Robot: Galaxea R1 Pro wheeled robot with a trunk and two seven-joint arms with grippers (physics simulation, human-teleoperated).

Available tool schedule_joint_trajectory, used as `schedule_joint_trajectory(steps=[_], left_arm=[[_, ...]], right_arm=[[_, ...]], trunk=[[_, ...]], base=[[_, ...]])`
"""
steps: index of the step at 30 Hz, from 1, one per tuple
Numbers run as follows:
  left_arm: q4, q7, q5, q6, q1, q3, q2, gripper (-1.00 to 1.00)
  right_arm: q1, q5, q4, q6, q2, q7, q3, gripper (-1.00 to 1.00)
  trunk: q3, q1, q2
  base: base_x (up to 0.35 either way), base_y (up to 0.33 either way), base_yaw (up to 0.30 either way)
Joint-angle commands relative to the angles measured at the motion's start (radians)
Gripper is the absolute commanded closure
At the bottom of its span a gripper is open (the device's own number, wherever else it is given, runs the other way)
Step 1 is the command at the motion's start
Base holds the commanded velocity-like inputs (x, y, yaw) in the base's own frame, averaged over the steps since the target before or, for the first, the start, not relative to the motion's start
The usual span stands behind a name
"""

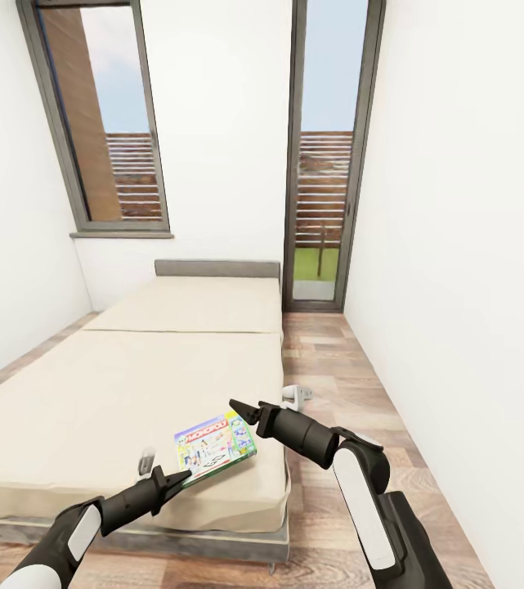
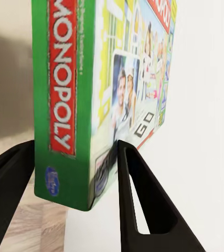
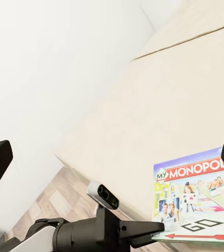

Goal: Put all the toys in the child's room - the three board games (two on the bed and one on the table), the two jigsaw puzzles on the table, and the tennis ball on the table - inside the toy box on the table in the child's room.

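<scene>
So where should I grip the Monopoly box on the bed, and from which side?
Grip the Monopoly box by its thin near edge, coming in level from the bed's foot. It lies flat, so only its edges fit between fingers; the left gripper already straddles that green edge there.

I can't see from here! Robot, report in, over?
Left gripper shut on the flat green Monopoly board game box. Right gripper open, hovering beside it. Box at the beige bed's near corner. Nothing blocking.

From the head we look down over both arms along the bed (image 1: 131,384). Our left wrist camera sits tight against the Monopoly box (image 2: 70,105); our right wrist camera views that box (image 3: 195,197) from farther back.
</scene>
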Motion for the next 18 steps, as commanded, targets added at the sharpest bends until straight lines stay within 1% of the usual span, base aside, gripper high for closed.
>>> schedule_joint_trajectory(steps=[1,3,5,7,9,11,13,17,18], left_arm=[[0.001,-0.003,0.001,0.005,-0.001,0.002,0.000,1.00],[0.001,-0.006,0.001,0.005,-0.001,0.002,0.000,1.00],[-0.011,-0.018,0.016,0.020,-0.012,0.011,0.002,1.00],[-0.023,-0.030,0.016,0.037,-0.024,0.011,0.002,1.00],[-0.035,-0.042,0.018,0.039,-0.035,0.012,0.002,1.00],[-0.047,-0.054,0.039,0.041,-0.047,0.026,0.012,1.00],[-0.059,-0.066,0.061,0.046,-0.059,0.039,0.016,1.00],[-0.082,-0.090,0.102,0.050,-0.082,0.043,0.018,1.00],[-0.088,-0.090,0.103,0.050,-0.088,0.043,0.018,1.00]], right_arm=[[-0.001,0.000,0.000,0.005,0.001,0.002,-0.001,-1.00],[-0.001,0.000,0.000,0.005,0.001,0.002,-0.001,-1.00],[0.011,-0.010,0.002,-0.006,0.001,0.014,-0.013,-1.00],[0.022,-0.010,0.002,-0.007,0.001,0.025,-0.017,-1.00],[0.033,-0.007,0.002,-0.008,0.001,0.027,-0.011,-1.00],[0.022,-0.004,0.002,-0.019,0.001,0.021,-0.005,-1.00],[0.010,-0.004,0.003,-0.030,0.001,0.020,-0.003,-1.00],[-0.005,-0.004,0.003,-0.040,0.001,0.019,-0.001,-1.00],[-0.005,-0.003,0.003,-0.040,0.001,0.019,-0.001,-1.00]], trunk=[[0.002,-0.004,0.007],[0.008,-0.012,0.021],[0.008,-0.012,0.021],[0.008,-0.012,0.021],[0.008,-0.012,0.021],[0.008,-0.012,0.021],[0.008,-0.012,0.021],[0.008,-0.012,0.021],[0.008,-0.012,0.021]], base=[[0.000,0.000,0.000],[0.000,0.000,0.000],[0.000,0.000,0.000],[0.000,0.000,0.000],[0.000,0.000,0.000],[0.000,0.000,0.000],[0.000,0.000,0.000],[0.000,0.000,0.000],[0.000,0.000,0.000]])
